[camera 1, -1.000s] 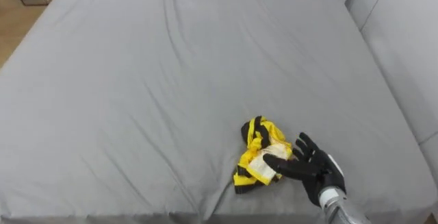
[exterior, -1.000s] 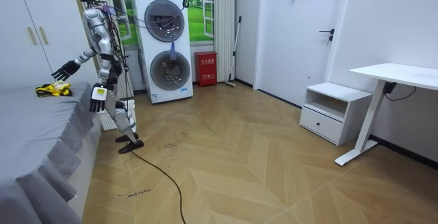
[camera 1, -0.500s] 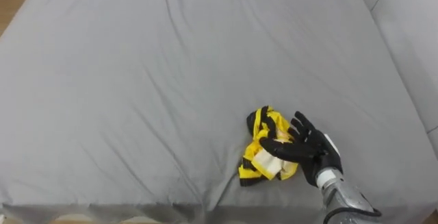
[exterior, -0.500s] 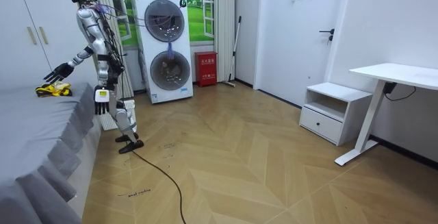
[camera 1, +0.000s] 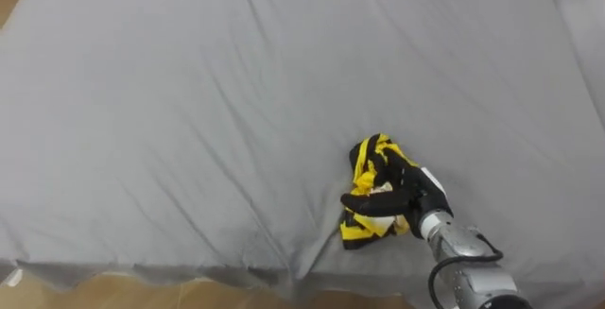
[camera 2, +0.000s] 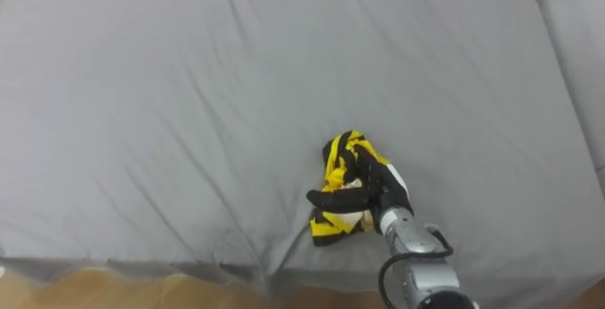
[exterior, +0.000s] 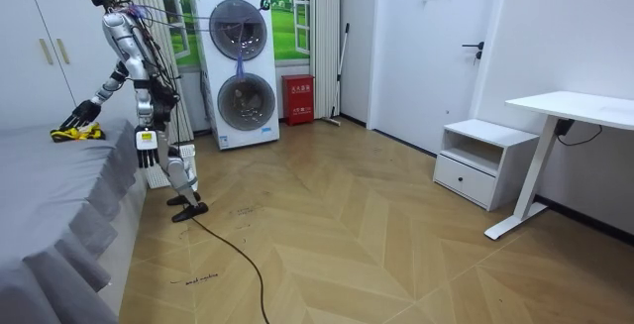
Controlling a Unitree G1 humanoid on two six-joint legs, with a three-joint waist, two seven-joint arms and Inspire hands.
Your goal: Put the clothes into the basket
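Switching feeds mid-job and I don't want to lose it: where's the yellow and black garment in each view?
Left eye view: the yellow and black garment lies lower right of centre, near the front edge of the grey bed.
Right eye view: low, just right of centre.
Room view: far left, on the bed.
Shared landmark: the right hand resting on it.

A garment [camera 1: 365, 160] is found on the bed [camera 1: 189, 111] near its front edge, right of the middle, with the right hand [camera 1: 405, 190] laid over its right side.
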